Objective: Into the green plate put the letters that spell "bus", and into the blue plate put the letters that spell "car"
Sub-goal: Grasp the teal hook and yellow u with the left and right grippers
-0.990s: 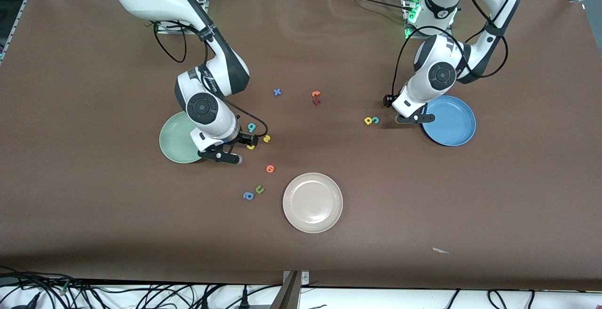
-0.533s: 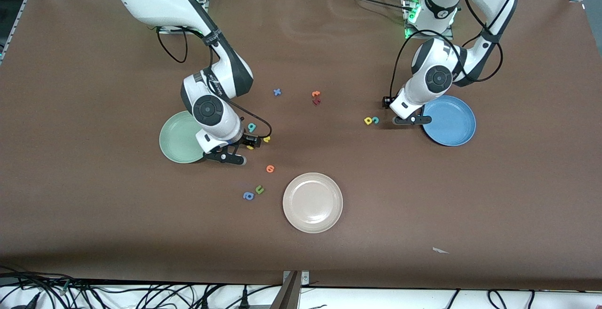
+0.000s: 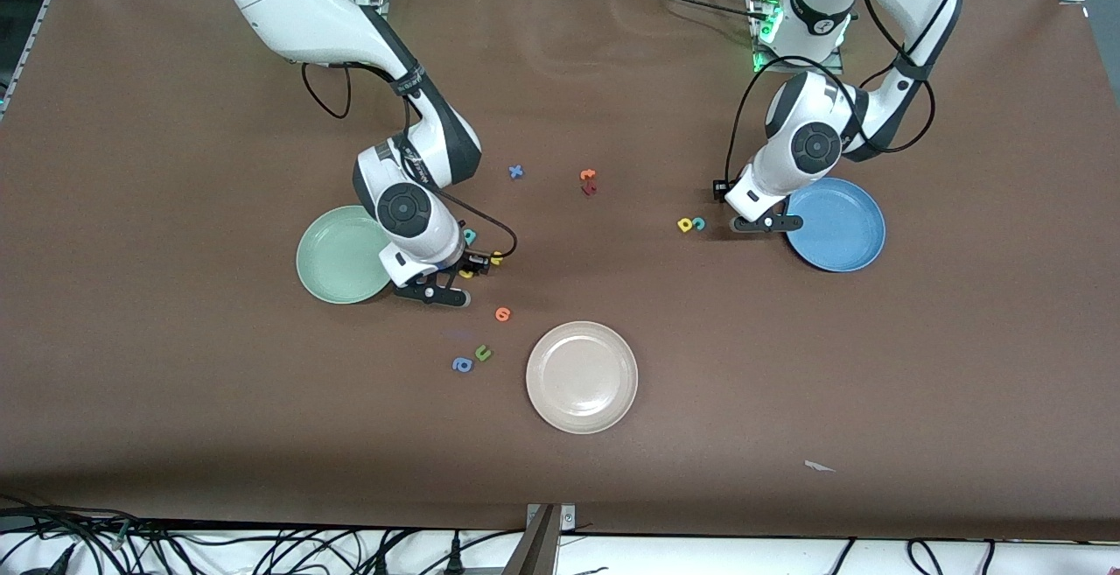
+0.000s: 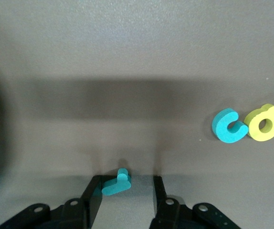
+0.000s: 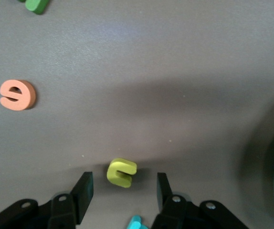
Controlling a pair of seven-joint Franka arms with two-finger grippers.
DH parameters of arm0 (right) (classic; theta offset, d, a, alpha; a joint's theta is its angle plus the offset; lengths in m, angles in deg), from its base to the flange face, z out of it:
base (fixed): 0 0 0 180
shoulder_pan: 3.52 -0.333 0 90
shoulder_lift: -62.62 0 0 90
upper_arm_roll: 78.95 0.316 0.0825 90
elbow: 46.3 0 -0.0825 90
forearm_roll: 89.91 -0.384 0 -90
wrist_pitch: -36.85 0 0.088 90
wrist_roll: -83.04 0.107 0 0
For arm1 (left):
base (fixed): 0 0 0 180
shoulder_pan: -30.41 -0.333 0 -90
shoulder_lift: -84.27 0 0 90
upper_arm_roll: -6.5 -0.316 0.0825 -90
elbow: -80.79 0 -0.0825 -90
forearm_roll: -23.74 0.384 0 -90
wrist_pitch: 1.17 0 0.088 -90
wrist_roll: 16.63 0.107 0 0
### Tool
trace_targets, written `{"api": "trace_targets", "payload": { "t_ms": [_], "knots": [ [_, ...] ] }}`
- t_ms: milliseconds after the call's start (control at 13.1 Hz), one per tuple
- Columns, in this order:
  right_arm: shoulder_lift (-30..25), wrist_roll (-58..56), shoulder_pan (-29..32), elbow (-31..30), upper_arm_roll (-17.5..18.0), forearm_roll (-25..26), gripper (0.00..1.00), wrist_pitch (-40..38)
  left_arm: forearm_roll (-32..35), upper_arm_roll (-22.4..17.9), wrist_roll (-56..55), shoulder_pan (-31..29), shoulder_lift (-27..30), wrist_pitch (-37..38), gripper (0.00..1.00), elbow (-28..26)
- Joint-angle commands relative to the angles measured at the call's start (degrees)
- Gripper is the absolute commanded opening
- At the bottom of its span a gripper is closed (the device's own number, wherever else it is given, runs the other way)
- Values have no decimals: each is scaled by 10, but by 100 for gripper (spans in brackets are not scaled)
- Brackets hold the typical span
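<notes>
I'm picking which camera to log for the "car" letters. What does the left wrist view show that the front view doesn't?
Only the left wrist view: the teal "r" lying between the left tool's open fingers, one finger touching it.
Only the front view: the blue plate, the green plate and the right tool.
Both: the teal "c" beside the yellow "a".

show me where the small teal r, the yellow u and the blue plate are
small teal r (image 4: 115, 184), left wrist view, middle of its stem, between the left tool's fingers.
yellow u (image 5: 121, 172), right wrist view, on its curved body, between the right tool's fingers.
blue plate (image 3: 853, 229), front view, bare floor of the dish.
</notes>
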Motion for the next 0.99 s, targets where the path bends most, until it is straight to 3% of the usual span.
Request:
{"api": "trace_targets", "payload": {
  "t_ms": [0,228,457,761,913],
  "knots": [
    [10,7,-7,-1,-5,-1,59,24,17,-1,-5,-2,1,-8,34,-5],
    [10,7,-6,-9,-6,-1,49,25,17,-1,-5,-6,1,-7,18,-5],
    [11,6,-7,-8,-6,0,20,24,17,-1,-5,-6,2,-5,4,-5],
    [4,-1,-5,-1,-9,2,14,16,17,-1,-6,-6,29,5,0,2],
    [-10,-2,-3,-1,-11,2,14,12,16,-2,-5,-10,65,57,0,19]
  ]
}}
